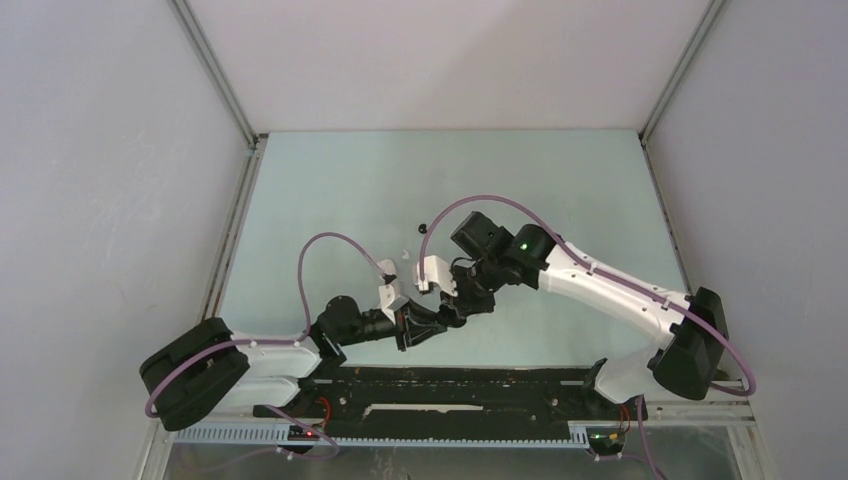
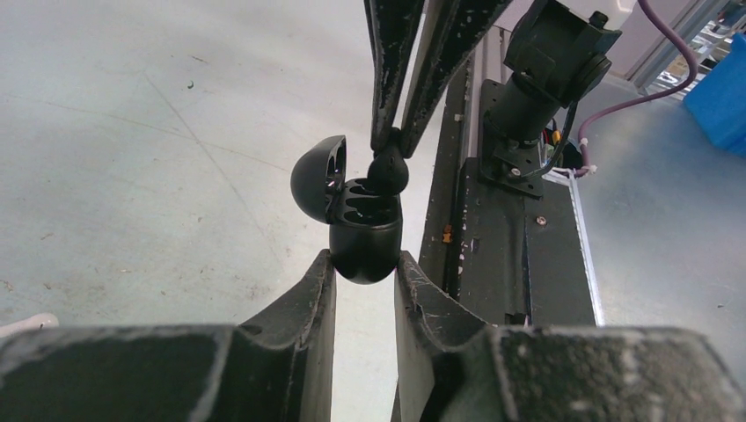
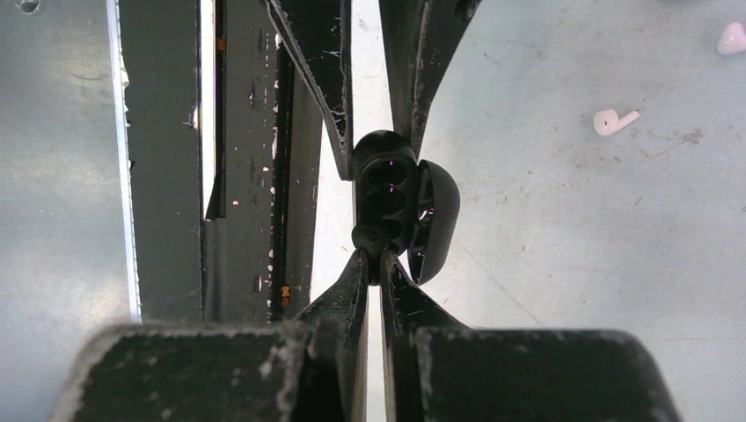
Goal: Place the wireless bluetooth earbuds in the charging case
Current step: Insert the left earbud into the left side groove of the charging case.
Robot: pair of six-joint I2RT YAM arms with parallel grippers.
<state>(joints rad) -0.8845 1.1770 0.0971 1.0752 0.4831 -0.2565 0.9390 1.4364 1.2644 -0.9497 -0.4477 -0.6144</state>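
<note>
Pinching the bud: right jaws are closed on a black earbud (image 2: pixel 387 171), tips almost together, holding it at the mouth of the charging case (image 2: pixel 365 237)
Left jaws: clamped on the lower body of the black case, one on each flank, with the mouth turned toward the right arm
Lid: the lid (image 2: pixel 318 176) is hinged open to one side, clear of both wells
Bud position: against the rim of the nearer well; whether it has seated cannot be told
Bud handling: judged very light, hard and glossy, so likely to twist or pop out of a pinch; best taken across its rounded body, leaving the end that enters the well free
Case handling: a smooth, stiff pebble that could slip; a low grip leaves hinge and mouth unobstructed
Other buds: a white earbud (image 3: pixel 613 120) and a second pale bud (image 3: pixel 732 37) lie on the bench (image 3: pixel 572 264), well apart from the case
</note>
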